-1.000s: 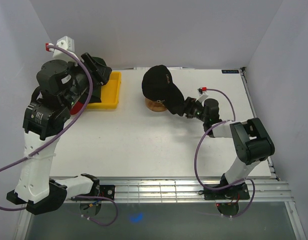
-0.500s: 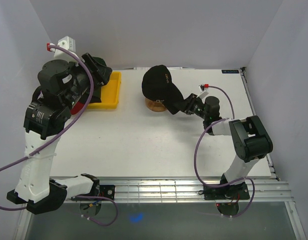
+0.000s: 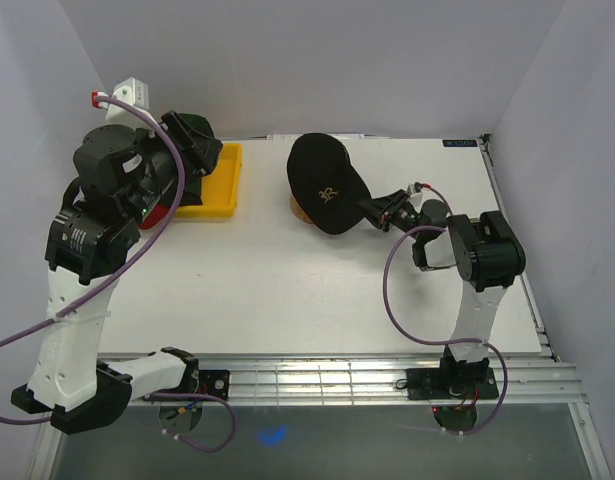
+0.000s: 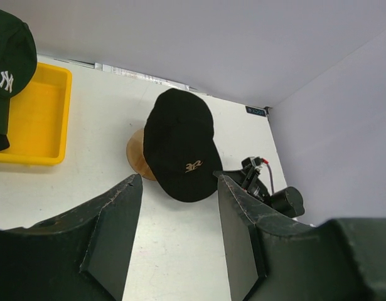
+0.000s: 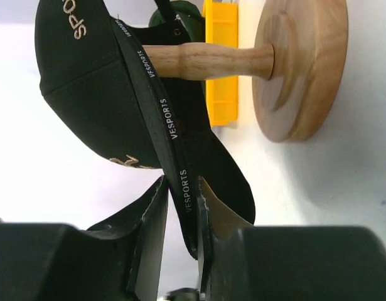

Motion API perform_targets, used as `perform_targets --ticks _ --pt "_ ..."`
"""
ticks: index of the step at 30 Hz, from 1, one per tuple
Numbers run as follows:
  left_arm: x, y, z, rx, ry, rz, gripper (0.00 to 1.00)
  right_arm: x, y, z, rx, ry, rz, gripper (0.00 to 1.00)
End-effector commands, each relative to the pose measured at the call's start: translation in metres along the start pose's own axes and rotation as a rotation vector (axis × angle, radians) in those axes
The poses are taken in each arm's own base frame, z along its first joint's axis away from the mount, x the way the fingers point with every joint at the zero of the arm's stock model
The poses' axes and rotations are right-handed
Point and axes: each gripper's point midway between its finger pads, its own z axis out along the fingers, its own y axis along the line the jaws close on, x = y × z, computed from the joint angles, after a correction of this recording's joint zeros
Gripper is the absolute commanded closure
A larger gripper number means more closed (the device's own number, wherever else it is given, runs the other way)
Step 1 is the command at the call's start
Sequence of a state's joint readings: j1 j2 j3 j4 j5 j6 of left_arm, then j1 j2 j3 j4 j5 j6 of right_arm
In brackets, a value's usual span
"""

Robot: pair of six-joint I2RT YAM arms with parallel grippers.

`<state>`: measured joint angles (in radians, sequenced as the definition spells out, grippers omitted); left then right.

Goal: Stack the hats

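Note:
A black hat [image 3: 325, 185] with a gold logo sits tilted on the wooden stand [image 3: 302, 212] at the table's back middle. My right gripper [image 3: 373, 212] is shut on its brim edge; in the right wrist view the fingers [image 5: 152, 213] pinch the brim and its lettered inner band [image 5: 171, 125]. My left gripper [image 3: 209, 148] hangs high over the yellow tray, open and empty. The left wrist view looks down on the black hat [image 4: 180, 141] between its fingers [image 4: 117, 213]. A dark green hat [image 4: 4, 69] with a white logo lies at the tray's left end. Red fabric [image 3: 165, 212] peeks from under the left arm.
The yellow tray [image 3: 215, 185] stands at the back left, mostly bare inside [image 4: 36, 106]. The stand's round wooden base [image 5: 299, 69] rests on the white table. Grey walls close in the back and both sides. The right arm's cable [image 3: 392, 300] loops over the table's right half.
My right gripper has closed on the black hat's brim, and the hat has turned on the stand so its logo faces up. The left arm has barely shifted.

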<state>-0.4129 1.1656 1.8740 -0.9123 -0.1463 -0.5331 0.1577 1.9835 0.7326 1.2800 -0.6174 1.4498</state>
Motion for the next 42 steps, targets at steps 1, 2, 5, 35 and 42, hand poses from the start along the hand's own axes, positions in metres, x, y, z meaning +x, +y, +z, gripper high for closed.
perform_targets --ticks 1,2,5,35,42 --pt "-0.006 -0.003 -0.009 0.016 -0.026 -0.011 0.38 -0.008 0.047 -0.011 -0.206 -0.033 0.099 0.74" --pt "-0.006 -0.003 -0.009 0.016 -0.026 -0.012 0.38 -0.009 0.044 -0.011 -0.195 -0.041 0.123 0.74" --pt "-0.007 -0.004 -0.009 0.019 -0.028 -0.016 0.38 -0.016 0.036 -0.012 -0.159 -0.072 0.185 0.75" --pt "-0.002 0.005 -0.007 -0.024 -0.013 -0.011 0.39 -0.044 -0.03 -0.002 0.175 -0.067 0.245 0.46" --pt "0.004 0.01 -0.003 -0.045 0.001 -0.005 0.38 -0.049 -0.031 -0.005 0.243 -0.077 0.173 0.43"
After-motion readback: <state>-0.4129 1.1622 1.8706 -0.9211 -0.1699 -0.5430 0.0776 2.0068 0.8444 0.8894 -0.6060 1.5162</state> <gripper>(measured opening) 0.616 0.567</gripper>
